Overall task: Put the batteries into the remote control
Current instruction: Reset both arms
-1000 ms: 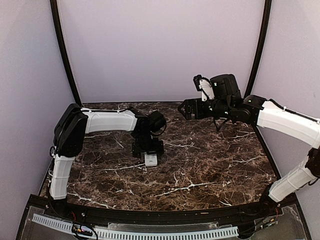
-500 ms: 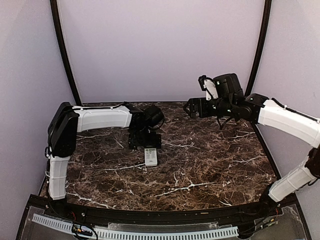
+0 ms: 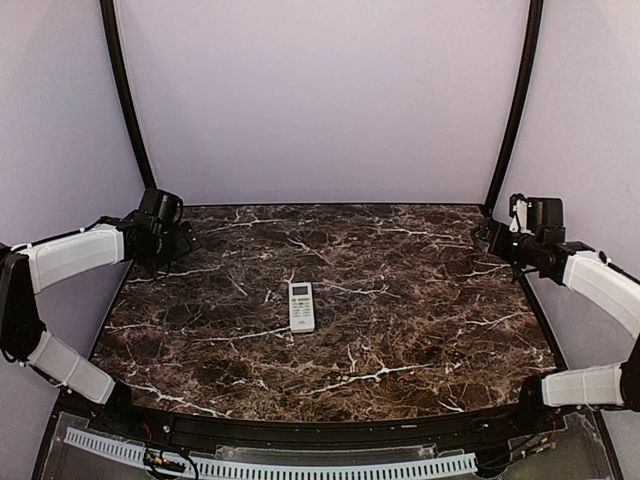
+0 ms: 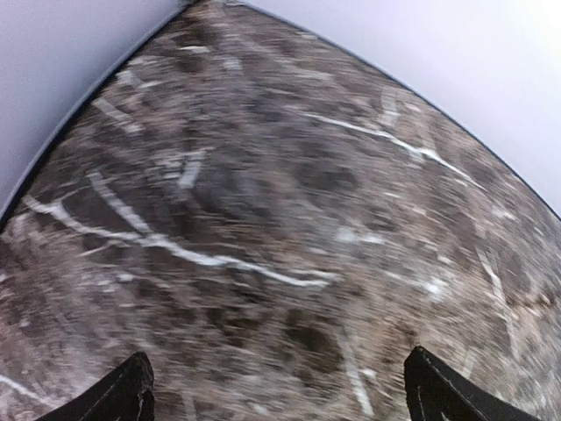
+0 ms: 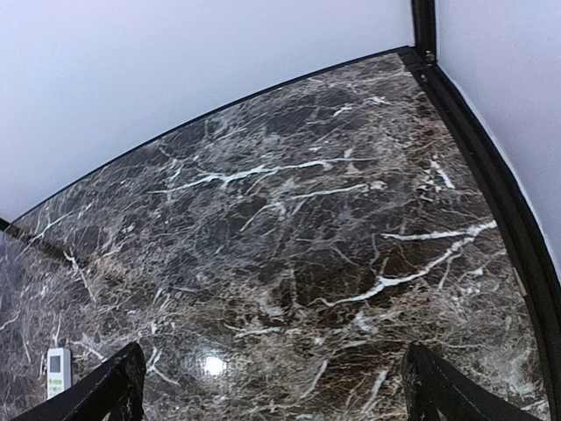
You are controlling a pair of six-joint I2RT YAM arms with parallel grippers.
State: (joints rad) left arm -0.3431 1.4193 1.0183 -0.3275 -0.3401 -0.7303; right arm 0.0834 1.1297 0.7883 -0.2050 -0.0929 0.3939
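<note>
left gripper [image 4: 280,390] now off the remote control [image 3: 301,305]

White remote control [image 3: 301,306] lying flat, button face up, display window at far end, near the tabletop's centre.

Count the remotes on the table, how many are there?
1. The remote control lies face up near the middle of the marble table. No others show.
</note>
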